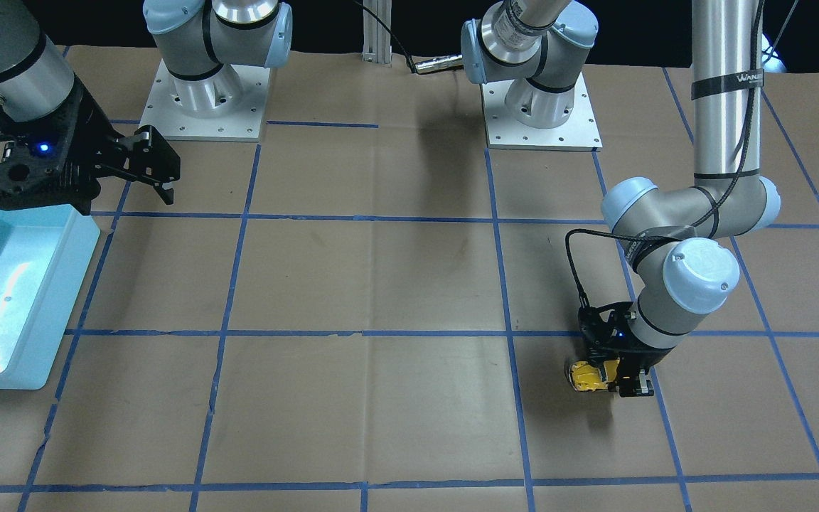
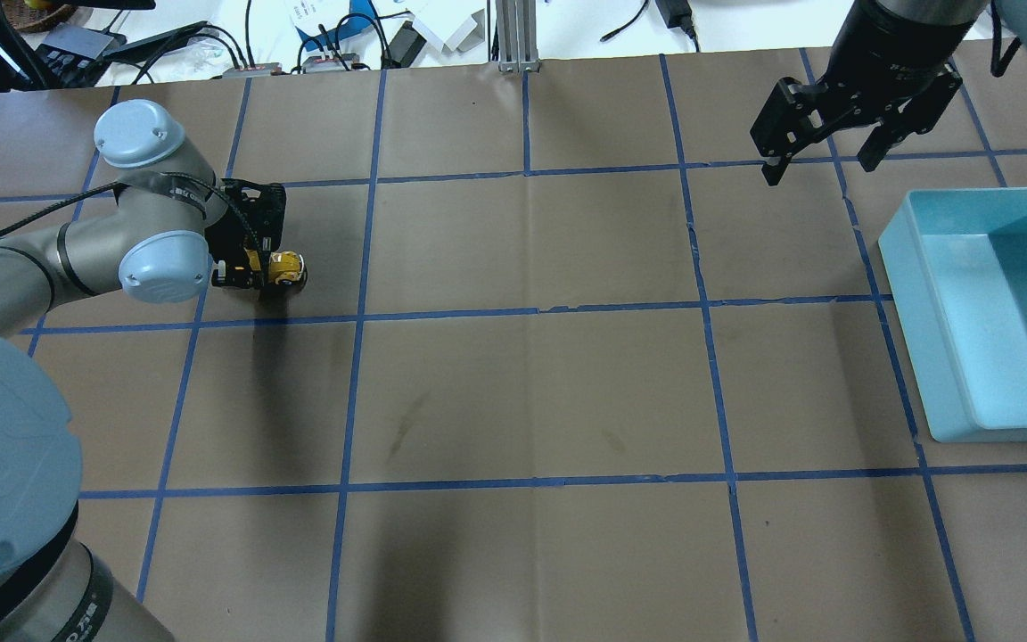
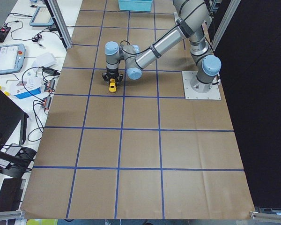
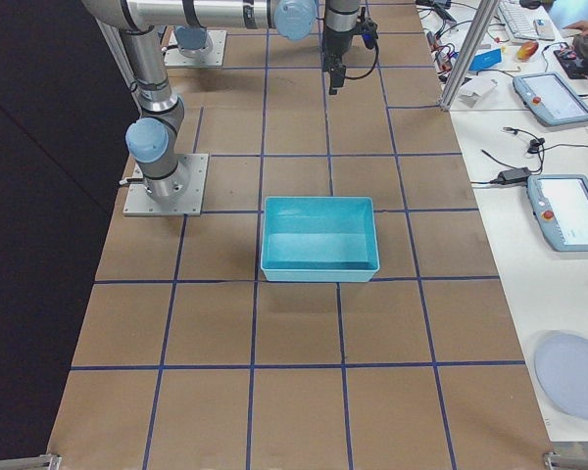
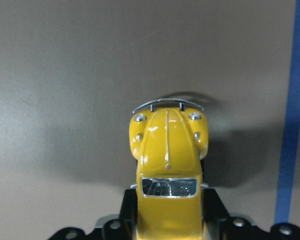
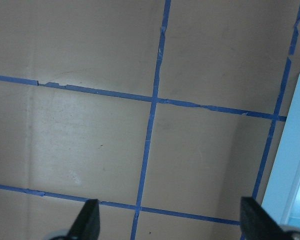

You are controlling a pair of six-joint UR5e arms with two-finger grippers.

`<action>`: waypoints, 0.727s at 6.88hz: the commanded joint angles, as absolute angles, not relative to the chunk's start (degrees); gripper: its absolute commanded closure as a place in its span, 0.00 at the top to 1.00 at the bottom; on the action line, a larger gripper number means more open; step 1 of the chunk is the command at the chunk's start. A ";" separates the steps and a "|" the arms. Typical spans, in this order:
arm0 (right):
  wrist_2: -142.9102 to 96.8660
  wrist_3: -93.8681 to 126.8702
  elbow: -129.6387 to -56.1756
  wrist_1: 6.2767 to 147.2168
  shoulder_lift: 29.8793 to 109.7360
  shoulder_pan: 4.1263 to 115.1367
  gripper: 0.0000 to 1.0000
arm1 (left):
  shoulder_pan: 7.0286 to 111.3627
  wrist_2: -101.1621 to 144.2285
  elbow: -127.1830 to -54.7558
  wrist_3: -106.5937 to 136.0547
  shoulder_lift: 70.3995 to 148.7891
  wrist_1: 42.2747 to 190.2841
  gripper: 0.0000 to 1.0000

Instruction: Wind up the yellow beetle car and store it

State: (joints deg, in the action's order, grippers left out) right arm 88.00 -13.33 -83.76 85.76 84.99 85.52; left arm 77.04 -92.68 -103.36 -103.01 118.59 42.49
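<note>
Left tool [image 2: 255,270] clenched on rear of yellow beetle car [image 2: 287,267], nose sticking out, low at the bench [image 2: 522,383] on robot's left side; right tool [image 2: 821,169] released, hovering near blue bin [image 2: 932,357].

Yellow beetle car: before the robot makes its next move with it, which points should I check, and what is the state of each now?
1. Left gripper shut on the yellow beetle car: ok.
2. Car centred in that gripper, nose pointing out: ok.
3. Wheels touching the table: cannot tell.
4. Right gripper open, far from the car: ok.
5. Blue bin upright, nothing in it: ok.
</note>
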 commanded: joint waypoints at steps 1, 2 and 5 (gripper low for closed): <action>87.98 -13.45 -83.76 85.69 84.99 85.43 1.00 | 76.90 -92.64 -103.36 -103.01 118.65 42.45 0.00; 88.15 -13.45 -83.76 85.78 84.99 85.34 1.00 | 76.82 -92.64 -103.36 -103.09 118.74 42.45 0.00; 88.15 -13.27 -83.76 85.61 85.08 85.43 1.00 | 76.55 -92.64 -103.36 -103.10 118.74 42.45 0.00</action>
State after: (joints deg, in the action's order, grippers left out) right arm 88.07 -13.37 -83.76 85.70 85.00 85.33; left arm 76.69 -92.64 -103.35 -103.09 118.73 42.45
